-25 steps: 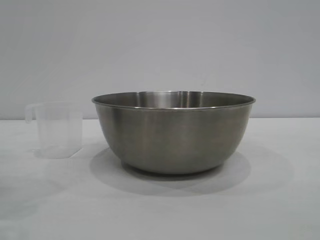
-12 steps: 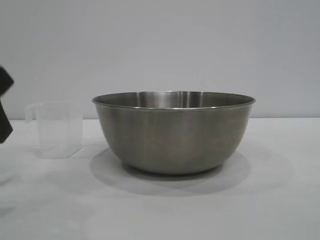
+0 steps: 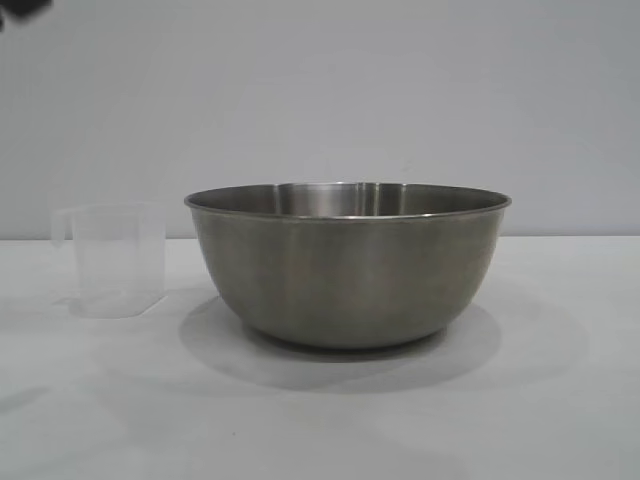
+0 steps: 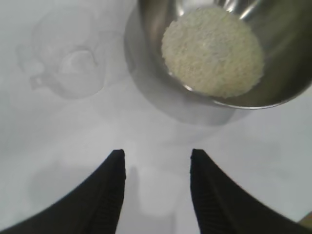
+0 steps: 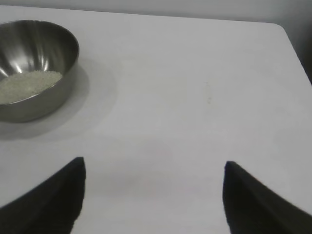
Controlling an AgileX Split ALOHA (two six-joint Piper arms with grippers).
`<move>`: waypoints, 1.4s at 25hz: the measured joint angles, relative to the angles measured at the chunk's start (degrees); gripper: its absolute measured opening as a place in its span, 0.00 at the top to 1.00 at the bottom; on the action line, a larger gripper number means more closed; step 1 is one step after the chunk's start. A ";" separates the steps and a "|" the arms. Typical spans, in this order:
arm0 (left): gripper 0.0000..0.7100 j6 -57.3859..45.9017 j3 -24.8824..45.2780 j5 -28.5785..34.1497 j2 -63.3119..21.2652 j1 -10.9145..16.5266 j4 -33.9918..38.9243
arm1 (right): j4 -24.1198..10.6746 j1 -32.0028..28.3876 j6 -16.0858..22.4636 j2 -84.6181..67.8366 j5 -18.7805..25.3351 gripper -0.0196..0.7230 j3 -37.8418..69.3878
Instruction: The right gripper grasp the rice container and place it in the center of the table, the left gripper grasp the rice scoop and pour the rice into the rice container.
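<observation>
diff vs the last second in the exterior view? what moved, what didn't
Only the left arm moved: absent a second ago, its dark part showed at the left edge beside the rice scoop, and now sits in the top left corner, so it rose. Left gripper open, holding nothing. Scoop, rice container and the rice inside it stayed put.

The plain white worktop (image 3: 560,400) carries two things. The rice container (image 3: 347,270), a large steel bowl, stands near its middle and throws a soft round shadow on the surface. The rice scoop (image 3: 112,260), a small translucent cup, stands upright beside the bowl, apart from it, handle turned away
</observation>
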 joint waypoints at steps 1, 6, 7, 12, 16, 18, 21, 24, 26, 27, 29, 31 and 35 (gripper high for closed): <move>0.63 0.00 -2.74 4.07 -3.19 0.00 0.64 | 0.00 0.00 0.00 0.00 0.00 0.27 0.00; 0.63 0.00 -6.42 10.79 -12.09 0.00 0.89 | 0.00 0.00 0.00 0.00 0.00 0.27 0.00; 0.63 0.00 -6.67 11.63 -14.24 0.00 0.89 | 0.00 0.00 0.00 0.00 0.00 0.27 0.00; 0.41 0.00 -6.89 16.76 -25.19 0.00 1.32 | 0.00 0.00 0.00 0.00 0.00 0.27 0.00; 0.37 -0.51 -7.08 23.59 -33.12 0.00 4.22 | 0.00 0.00 0.00 0.00 0.00 0.27 0.00; 0.31 -2.07 -7.08 27.74 -36.28 0.00 7.12 | 0.00 0.00 0.00 0.00 0.00 0.27 0.00; 0.33 -5.79 -7.08 36.16 -40.58 0.00 12.04 | 0.00 0.00 0.00 0.00 0.00 0.27 0.00; 0.33 -7.48 -6.55 39.20 -45.07 0.00 15.53 | 0.00 0.00 0.00 0.00 0.00 0.27 0.00; 0.33 -7.94 -4.53 39.76 -48.80 0.00 16.96 | 0.00 0.00 0.00 0.00 0.00 0.27 0.00; 0.33 -7.94 -3.01 40.00 -50.75 0.00 17.34 | 0.00 0.00 0.00 0.00 0.00 0.27 0.00; 0.33 -8.15 -0.09 40.12 -54.22 0.00 17.78 | 0.00 0.00 0.00 0.00 0.00 0.27 0.00; 0.33 -8.99 3.50 39.27 -57.41 0.00 18.21 | 0.00 0.00 0.00 0.00 0.00 0.27 0.00; 0.33 -10.83 8.94 33.94 -62.25 -0.85 18.43 | 0.00 0.00 0.00 0.00 0.00 0.27 0.00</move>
